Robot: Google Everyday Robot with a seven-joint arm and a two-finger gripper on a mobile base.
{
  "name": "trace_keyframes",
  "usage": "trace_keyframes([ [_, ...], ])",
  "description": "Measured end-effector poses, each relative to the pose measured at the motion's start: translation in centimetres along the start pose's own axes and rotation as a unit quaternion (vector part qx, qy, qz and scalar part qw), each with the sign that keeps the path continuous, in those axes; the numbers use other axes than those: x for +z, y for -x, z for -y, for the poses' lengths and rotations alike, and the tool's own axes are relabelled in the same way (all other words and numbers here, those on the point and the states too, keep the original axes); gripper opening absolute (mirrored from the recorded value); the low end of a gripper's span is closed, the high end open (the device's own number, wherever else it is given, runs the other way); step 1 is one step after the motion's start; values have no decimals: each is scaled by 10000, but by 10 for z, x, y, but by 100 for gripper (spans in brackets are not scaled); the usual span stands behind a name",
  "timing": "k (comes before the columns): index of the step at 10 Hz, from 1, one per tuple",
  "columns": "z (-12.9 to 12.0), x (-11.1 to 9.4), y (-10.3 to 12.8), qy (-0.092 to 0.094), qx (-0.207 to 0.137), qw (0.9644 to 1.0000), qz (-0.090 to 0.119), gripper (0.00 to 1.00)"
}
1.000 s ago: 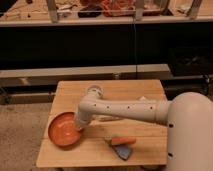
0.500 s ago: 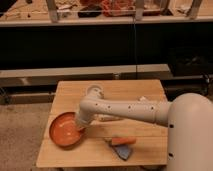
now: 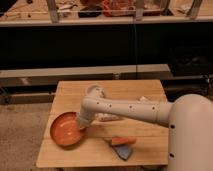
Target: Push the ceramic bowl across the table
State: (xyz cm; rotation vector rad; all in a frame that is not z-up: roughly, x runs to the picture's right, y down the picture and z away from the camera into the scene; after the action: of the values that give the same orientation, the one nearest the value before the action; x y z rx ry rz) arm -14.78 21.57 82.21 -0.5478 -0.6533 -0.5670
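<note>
Orange-red ceramic bowl (image 3: 66, 131) sits on the light plank-grain desk (image 3: 140, 92), toward the 8 o'clock corner of the top, its left rim close to the desk's left edge. Bowl is upright, wide and shallow, darker at the rim, inside bare as far as can be seen. White arm (image 3: 127, 108), dotted with small dark holes, reaches in from the bulky white body at 4 o'clock and runs leftward across the middle of the desk, then bends downward at its wrist. Claw (image 3: 83, 125) hangs at the end of that bend, at the bowl's 2 o'clock rim, most likely touching it. Claw is nearly closed, most likely with the bowl's rim held between the fingers. Rounded white joint of the arm shows near desk centre, toward 1 o'clock from the bowl, just above the wrist. Near the front edge, at about 4 o'clock from the bowl, lies an orange, carrot-like item (image 3: 123, 141) touching a bluish-grey object (image 3: 123, 151). Pale object (image 3: 143, 100) shows just beyond the arm toward 2 o'clock, too blurred to name.
</note>
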Motion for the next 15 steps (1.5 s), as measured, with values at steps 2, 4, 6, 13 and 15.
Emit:
trace_keyframes([
  [2,2,0,-2,12,-28,10000,15,4],
  [4,5,-1,-4,37,-92,9999,26,4],
  [6,8,-3,-11,26,-100,9999,28,4],
  [13,18,-8,-44,21,-130,9999,81,4],
  [15,19,-8,-53,16,-108,9999,92,4],
])
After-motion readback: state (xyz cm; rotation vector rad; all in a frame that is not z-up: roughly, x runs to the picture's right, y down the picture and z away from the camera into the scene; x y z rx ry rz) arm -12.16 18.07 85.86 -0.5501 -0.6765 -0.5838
